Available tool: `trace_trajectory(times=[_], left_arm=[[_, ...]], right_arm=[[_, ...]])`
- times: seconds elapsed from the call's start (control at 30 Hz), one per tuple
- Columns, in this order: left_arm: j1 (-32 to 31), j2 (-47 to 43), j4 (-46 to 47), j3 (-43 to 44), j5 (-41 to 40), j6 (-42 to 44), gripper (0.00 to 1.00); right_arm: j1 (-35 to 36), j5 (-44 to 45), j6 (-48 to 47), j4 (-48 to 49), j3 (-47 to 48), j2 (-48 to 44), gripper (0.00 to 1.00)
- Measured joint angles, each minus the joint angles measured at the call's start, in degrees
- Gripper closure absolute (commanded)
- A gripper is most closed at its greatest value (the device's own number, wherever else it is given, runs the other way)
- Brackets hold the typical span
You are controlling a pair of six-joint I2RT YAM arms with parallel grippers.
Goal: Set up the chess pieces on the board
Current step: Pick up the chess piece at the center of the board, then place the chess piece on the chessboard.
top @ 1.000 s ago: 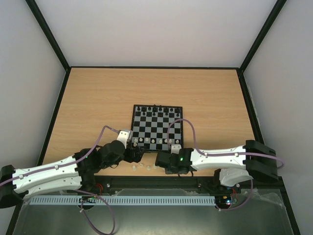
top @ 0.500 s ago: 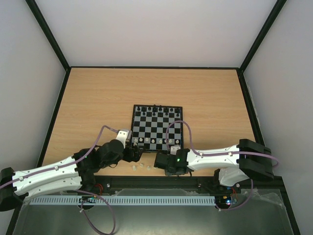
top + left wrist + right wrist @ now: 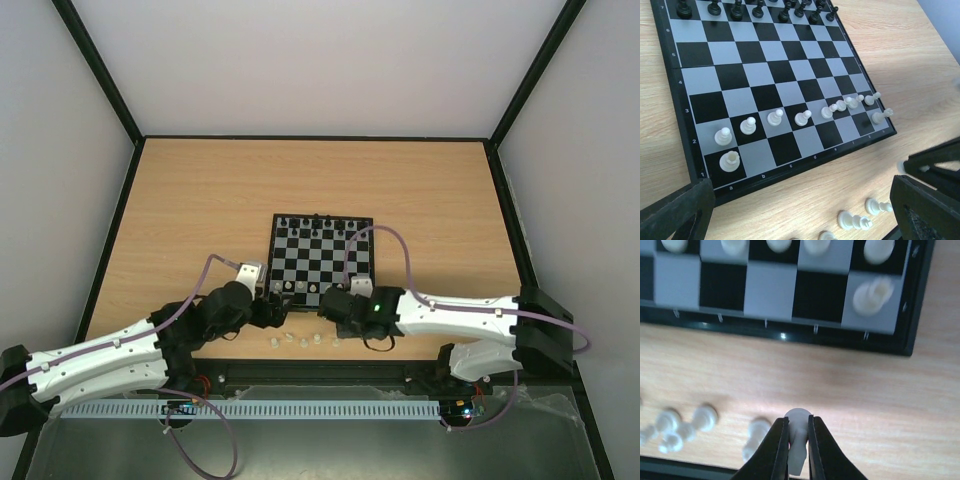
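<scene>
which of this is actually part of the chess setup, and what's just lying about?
Job:
- small black-and-grey checked chessboard
- tiny white plastic chessmen, on it and loose beside it
- white chessman pinched in right gripper
- tiny black plastic chessmen, far rank

Lying about:
- wooden table

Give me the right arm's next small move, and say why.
Probably lift straight up: the right tool is shut on a small white plastic chess piece down at the wooden table, just short of the black-rimmed checkered board, whose near row has empty squares.
</scene>
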Motion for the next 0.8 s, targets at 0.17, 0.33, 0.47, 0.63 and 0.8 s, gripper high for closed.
trace_trajectory(times=[0.17,0.33,0.47,0.63,0.8], left_arm=[[1.38,0.22,-0.37,0.31,0.04,0.87,0.01],[2.93,0.7,-0.42,0.57,0.35,1.25,0.01],[3.72,0.7,-0.42,0.68,0.55,1.22,0.01],[4.09,0.66,-0.59,0.79,0.59,1.22,0.01],[4.48,0.61,-1.64,0.87,0.57,1.2,0.01]], right_arm=[[-6.4,0.68,-6.34,-0.28,2.69,-1.4,0.91],[-11.17,-0.24,-13.25,0.04,4.76,2.21,0.91],[-13.57,-1.38,-17.66,0.59,6.23,5.99,0.9],[-16.09,-2.73,-21.73,1.53,7.17,8.28,0.9],[-17.86,-3.91,-24.41,2.4,7.58,10.45,0.89]])
